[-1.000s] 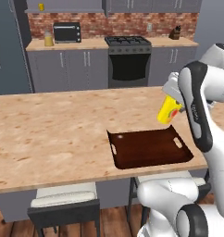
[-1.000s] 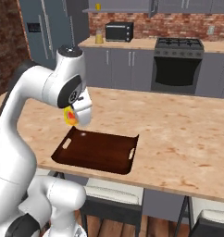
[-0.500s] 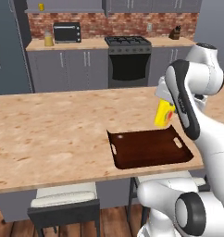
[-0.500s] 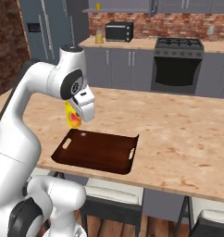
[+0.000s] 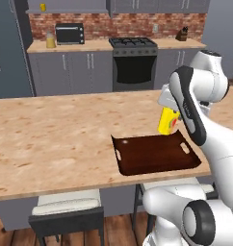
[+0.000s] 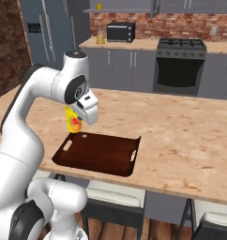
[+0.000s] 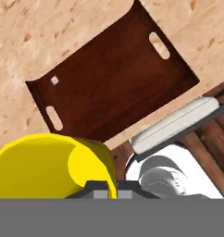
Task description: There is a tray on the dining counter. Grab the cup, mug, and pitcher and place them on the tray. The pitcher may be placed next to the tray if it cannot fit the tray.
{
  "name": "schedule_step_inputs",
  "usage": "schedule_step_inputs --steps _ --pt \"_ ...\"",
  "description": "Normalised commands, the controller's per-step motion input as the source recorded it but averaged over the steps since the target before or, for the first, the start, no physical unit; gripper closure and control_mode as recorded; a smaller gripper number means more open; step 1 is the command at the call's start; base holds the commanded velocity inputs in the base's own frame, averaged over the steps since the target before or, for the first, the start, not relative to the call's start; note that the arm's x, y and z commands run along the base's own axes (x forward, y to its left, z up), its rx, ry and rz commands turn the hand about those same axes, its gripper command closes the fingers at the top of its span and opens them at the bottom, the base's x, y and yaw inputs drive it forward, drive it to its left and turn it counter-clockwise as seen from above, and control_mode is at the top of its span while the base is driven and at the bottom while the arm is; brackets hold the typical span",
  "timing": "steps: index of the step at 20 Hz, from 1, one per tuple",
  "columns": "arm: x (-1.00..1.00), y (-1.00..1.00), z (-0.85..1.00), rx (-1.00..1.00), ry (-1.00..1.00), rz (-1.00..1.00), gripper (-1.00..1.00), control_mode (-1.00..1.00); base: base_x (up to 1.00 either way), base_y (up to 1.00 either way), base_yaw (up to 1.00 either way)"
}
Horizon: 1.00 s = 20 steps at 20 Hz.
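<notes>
A light tan wood-grain table [image 5: 51,139] is stretching across a kitchen backed by red brick, grey cabinets, a black stove [image 5: 133,62] and a microwave [image 5: 70,33]. White-cushioned stools [image 5: 65,204] are sitting under its near edge. The end effector [image 5: 167,114] is hanging above the table, clamped shut on the yellow cup [image 5: 167,121], which is riding in the air just over the far rim of the dark brown tray [image 5: 154,153]. In the hand view the cup [image 7: 51,164] is sitting right at the fingertips, with the tray [image 7: 114,76] lying below and ahead of it.
</notes>
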Motion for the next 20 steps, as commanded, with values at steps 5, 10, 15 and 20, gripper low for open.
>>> schedule_step_inputs --steps 5,10,15,20 --pt "0.09 0.11 -0.09 -0.03 0.04 0.12 1.00 -1.00 0.00 0.00 0.00" --pt "0.13 0.18 -0.28 -0.07 0.00 0.12 1.00 -1.00 0.00 0.00 0.00" --pt "0.20 0.12 -0.34 -0.05 0.00 0.11 1.00 -1.00 0.00 0.00 0.00" --pt "0.29 0.00 -0.18 0.00 0.00 0.08 1.00 -1.00 0.00 0.00 0.00"
